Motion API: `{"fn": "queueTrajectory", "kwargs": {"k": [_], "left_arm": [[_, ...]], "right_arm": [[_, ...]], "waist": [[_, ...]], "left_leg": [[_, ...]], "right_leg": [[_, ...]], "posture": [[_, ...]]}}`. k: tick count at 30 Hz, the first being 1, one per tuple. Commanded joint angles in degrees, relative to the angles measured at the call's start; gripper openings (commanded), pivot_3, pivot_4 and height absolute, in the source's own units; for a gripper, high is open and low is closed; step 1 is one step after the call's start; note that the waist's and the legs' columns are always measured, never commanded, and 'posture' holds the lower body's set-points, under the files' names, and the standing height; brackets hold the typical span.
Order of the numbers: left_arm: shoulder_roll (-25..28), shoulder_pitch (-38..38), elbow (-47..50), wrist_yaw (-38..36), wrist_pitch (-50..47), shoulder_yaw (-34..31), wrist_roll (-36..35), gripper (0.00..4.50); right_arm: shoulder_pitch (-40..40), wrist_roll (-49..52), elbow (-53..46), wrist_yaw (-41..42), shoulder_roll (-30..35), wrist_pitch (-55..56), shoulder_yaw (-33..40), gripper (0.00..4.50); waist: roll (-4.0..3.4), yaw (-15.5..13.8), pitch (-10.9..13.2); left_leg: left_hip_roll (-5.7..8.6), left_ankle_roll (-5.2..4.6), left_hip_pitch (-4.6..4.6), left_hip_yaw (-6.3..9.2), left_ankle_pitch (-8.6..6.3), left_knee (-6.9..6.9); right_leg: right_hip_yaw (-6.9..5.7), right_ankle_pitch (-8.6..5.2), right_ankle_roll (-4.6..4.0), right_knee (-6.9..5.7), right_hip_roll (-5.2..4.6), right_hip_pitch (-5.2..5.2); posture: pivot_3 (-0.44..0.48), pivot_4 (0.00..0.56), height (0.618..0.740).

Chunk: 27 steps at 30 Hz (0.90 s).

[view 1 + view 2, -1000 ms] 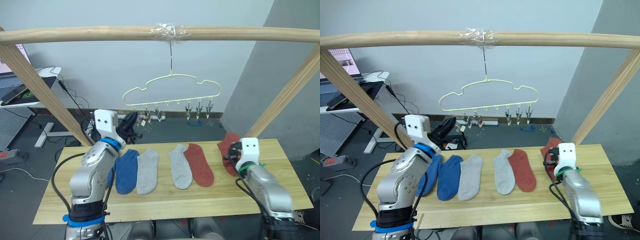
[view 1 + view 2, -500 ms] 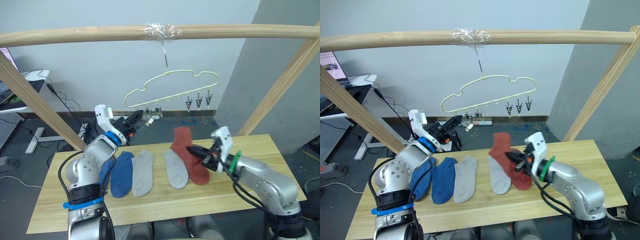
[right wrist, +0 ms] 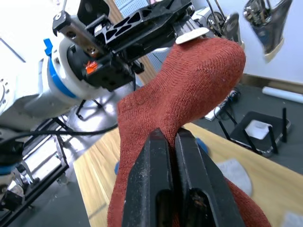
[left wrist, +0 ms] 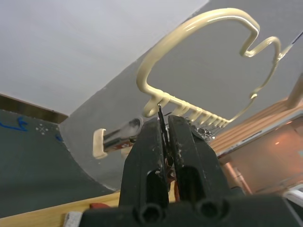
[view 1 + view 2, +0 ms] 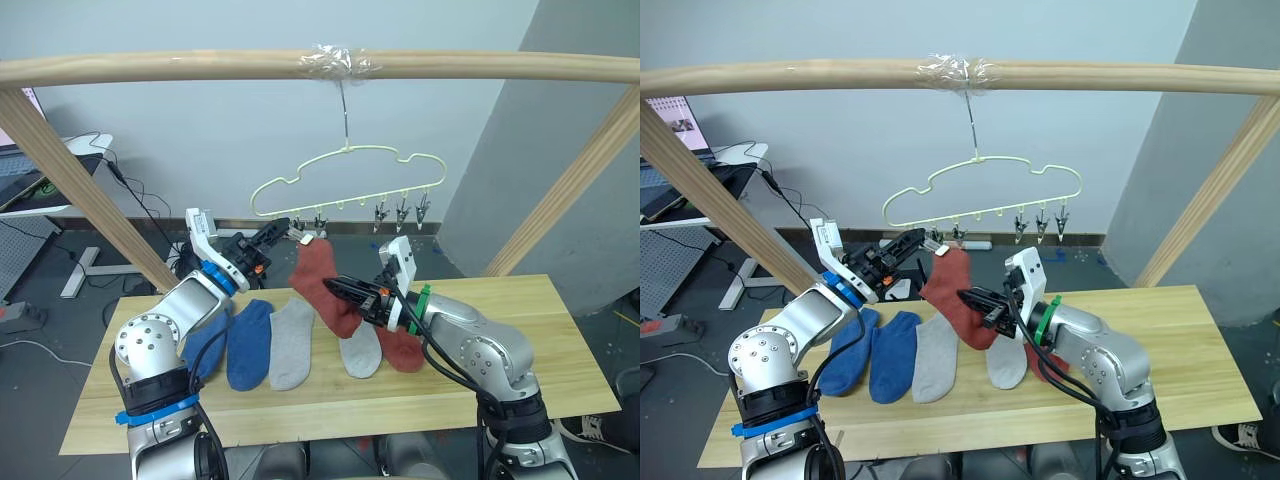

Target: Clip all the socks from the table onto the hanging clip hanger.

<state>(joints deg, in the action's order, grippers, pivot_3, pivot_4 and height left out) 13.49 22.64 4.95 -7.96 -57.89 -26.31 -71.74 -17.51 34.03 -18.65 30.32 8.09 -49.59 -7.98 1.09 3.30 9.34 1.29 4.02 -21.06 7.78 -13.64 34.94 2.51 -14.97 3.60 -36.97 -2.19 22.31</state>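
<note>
Right pincer (image 5: 967, 297) gripping rust red sock (image 5: 958, 290), no legible writing

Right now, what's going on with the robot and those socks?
The right gripper holds a rust red sock up beside the clip hanger. The left gripper is pinched on one of its end clips. Two blue socks, two grey ones and another red sock lie on the table.

Knitted matt rust sock (image 3: 184, 94), glossy yellow clip hanger (image 5: 345, 178), pale wooden table (image 5: 520, 380).
</note>
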Motion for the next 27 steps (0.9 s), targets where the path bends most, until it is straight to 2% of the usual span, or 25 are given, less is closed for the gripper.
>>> {"fn": "queueTrajectory", "kwargs": {"k": [1, 12, 15, 20, 27], "left_arm": [[0.44, 0.99, 2.04, 0.44, 0.42, 0.22, -2.89, 0.00], [1.76, -0.54, 4.77, -0.06, 0.89, 2.40, -3.70, 0.00], [1.97, -0.93, 5.20, -0.16, 1.95, 2.43, -3.37, 0.76], [2.46, -1.20, 5.35, 0.06, 2.91, 2.60, -2.83, 2.45], [5.59, -2.00, 6.69, 0.18, 3.52, 1.08, -3.45, 4.45]], "right_arm": [[-1.78, 1.50, -0.28, 0.00, -0.99, 1.00, 0.76, 0.03], [-3.56, 0.37, 3.08, -1.24, -3.13, 3.04, 0.57, 0.03], [-3.66, 0.38, 3.10, -1.08, -2.64, 2.93, 0.47, 0.00], [-3.82, 0.47, 2.97, -1.01, -2.43, 2.82, 0.24, 0.00], [-4.58, 0.55, 3.66, -0.60, -2.82, 2.70, -0.42, 0.00]], "waist": [[0.00, -0.24, 0.00], [0.00, -0.51, 0.00], [0.01, -0.56, -0.01], [0.00, -0.56, -0.01], [0.01, -0.57, -0.01]], "left_leg": [[0.01, 0.00, -0.01, 0.00, 0.00, 0.00], [0.00, 0.01, -0.02, 0.00, 0.00, 0.01], [0.00, 0.01, -0.02, 0.00, 0.00, 0.01], [0.00, 0.01, 0.00, -0.01, 0.00, 0.01], [0.00, 0.01, 0.00, 0.00, 0.00, 0.01]], "right_leg": [[0.00, 0.00, 0.00, 0.01, -0.01, 0.00], [0.01, 0.01, -0.02, 0.00, -0.01, 0.01], [0.00, 0.02, -0.03, -0.01, -0.01, 0.01], [0.01, 0.02, -0.05, -0.02, -0.01, 0.01], [0.01, 0.03, -0.05, -0.03, -0.01, 0.01]], "posture": [[-0.024, 0.106, 0.740], [-0.017, 0.103, 0.740], [-0.016, 0.099, 0.740], [-0.011, 0.098, 0.740], [0.006, 0.098, 0.740]]}}
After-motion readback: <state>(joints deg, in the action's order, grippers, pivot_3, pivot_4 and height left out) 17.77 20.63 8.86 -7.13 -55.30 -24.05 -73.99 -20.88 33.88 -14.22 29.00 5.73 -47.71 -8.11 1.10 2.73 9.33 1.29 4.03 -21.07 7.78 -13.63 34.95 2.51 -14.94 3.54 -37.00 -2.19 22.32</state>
